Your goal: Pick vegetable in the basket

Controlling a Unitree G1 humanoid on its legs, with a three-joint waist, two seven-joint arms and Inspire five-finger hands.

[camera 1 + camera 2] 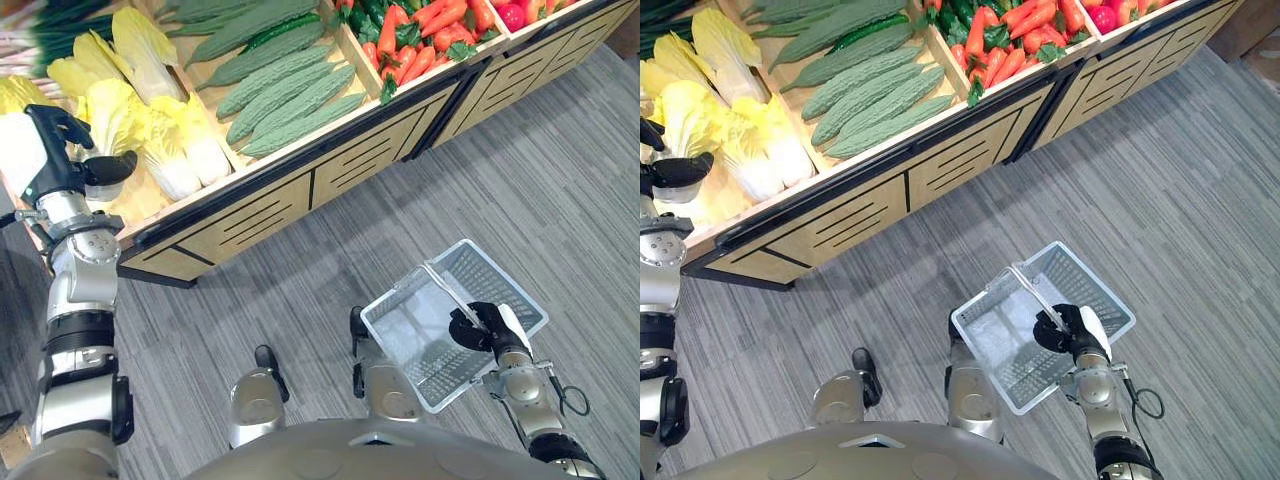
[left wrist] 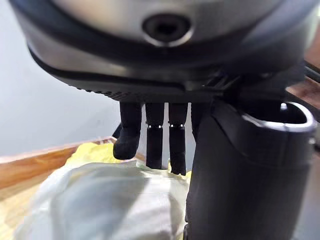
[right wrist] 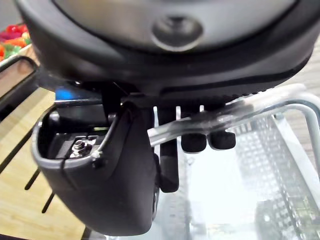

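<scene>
Floor (image 1: 480,180): grey striped carpet, from 3 to 8 o'clock in the head views.
Stand (image 1: 270,205): wooden, black-trimmed, slatted front panels; runs slantwise from 9 to 1 o'clock; divided into compartments.
Cabbages (image 1: 175,140): yellow-white, piled in the compartment at 10 o'clock.
Gourds (image 1: 290,95): green, bumpy, in the next compartment, at 12 o'clock.
Carrots (image 1: 415,45): orange-red with green tops, at 1 o'clock.
Left hand (image 1: 62,150): at 9 o'clock, over the cabbages; fingers (image 2: 155,142) straight and hanging down, holding nothing; whether the tips touch the pale cabbage below cannot be told.
Basket (image 1: 415,345): clear mesh, at 5 o'clock above the floor, well apart from the stand.
Right hand (image 1: 485,325): fingers curled round the basket's handle (image 3: 270,107).
</scene>
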